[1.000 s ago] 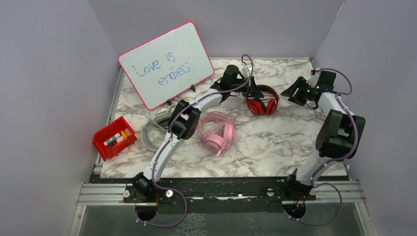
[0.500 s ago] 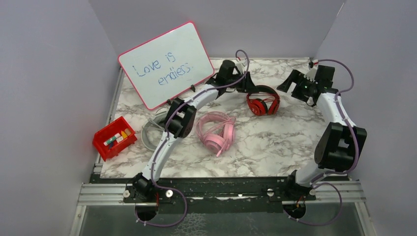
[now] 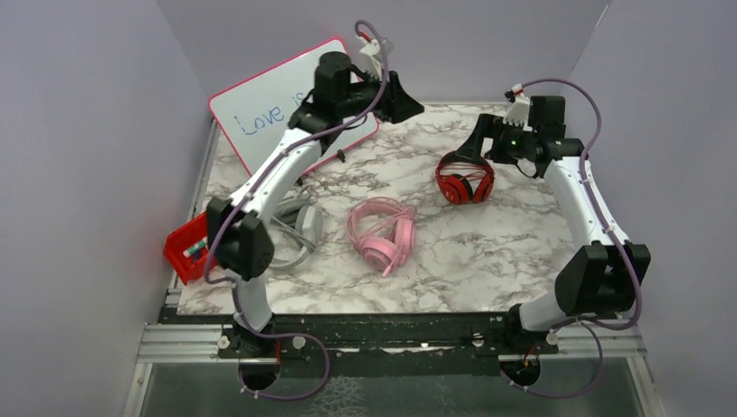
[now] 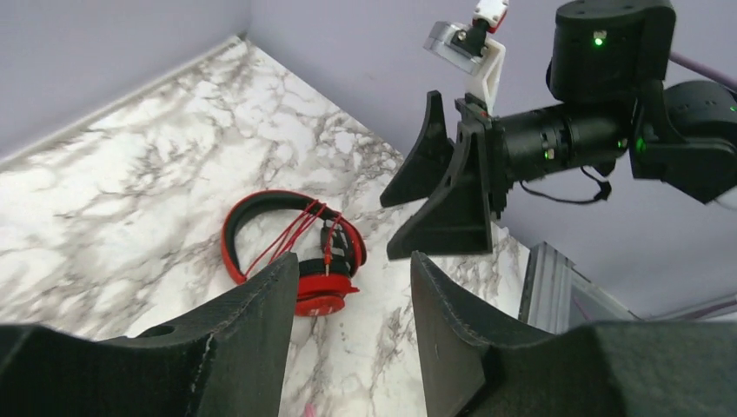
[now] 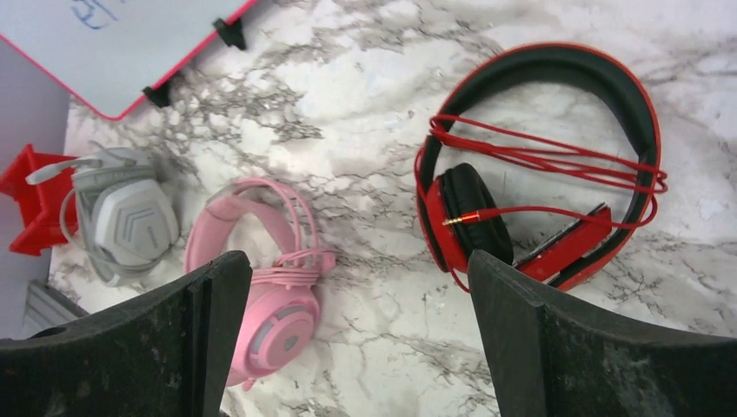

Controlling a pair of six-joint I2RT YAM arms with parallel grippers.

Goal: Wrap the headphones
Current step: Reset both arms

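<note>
grey headphones (image 3: pixel 300 228) lie at the table's (image 3: pixel 521 252) 8 o'clock, pink headphones (image 3: pixel 382 233) near centre, and red headphones (image 3: pixel 465 181) at 2 o'clock, band towards 12, cord looped across it. right gripper (image 5: pixel 356 269), jaws wide and empty, hovers nearest, at the red pair's 12 o'clock. left gripper (image 4: pixel 349 261), jaws apart and empty, is farther, at 11.

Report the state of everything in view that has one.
red-and-black headphones, flat on table, cable wound across band, ungripped
pink headphones, lying on table, ungripped
grey headphones, lying beside red bin, ungripped
left end effector, open, empty, raised
right end effector, wide open, empty, above red-and-black headphones
whiteboard, propped tilted, written on
</note>
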